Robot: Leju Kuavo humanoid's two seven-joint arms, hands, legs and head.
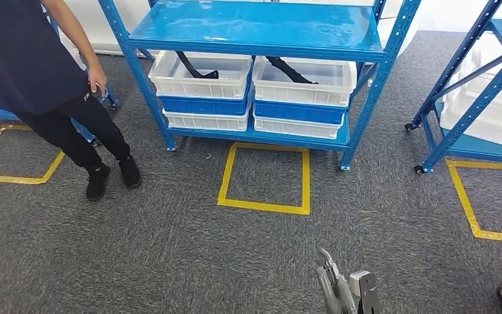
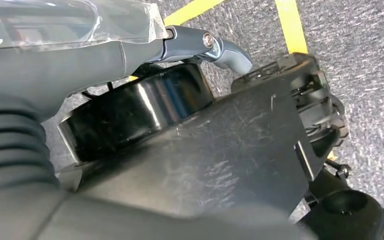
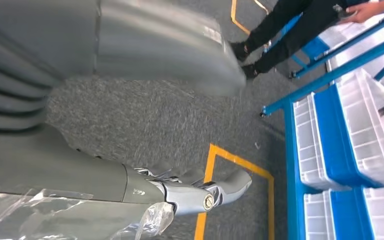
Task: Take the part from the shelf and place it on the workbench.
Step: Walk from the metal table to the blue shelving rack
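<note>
Two black curved parts lie in white bins on the blue shelf [image 1: 261, 29]: one in the left bin [image 1: 196, 67], one in the right bin [image 1: 291, 70]. My right hand [image 1: 340, 288] hangs low at the bottom of the head view, well short of the shelf. In the right wrist view that hand [image 3: 145, 187] has its thumb and fingers [image 3: 225, 190] apart over the carpet, with nothing in them. My left hand [image 2: 55, 65] hangs beside my body, one finger [image 2: 220, 47] stretched out and nothing held.
A person [image 1: 39, 72] in dark clothes stands at the left of the shelf. A yellow tape square [image 1: 265, 206] marks the carpet in front of the shelf. Stacked blue and white bins [image 1: 206, 104] fill the lower level. Another blue shelf [image 1: 477, 98] stands at the right.
</note>
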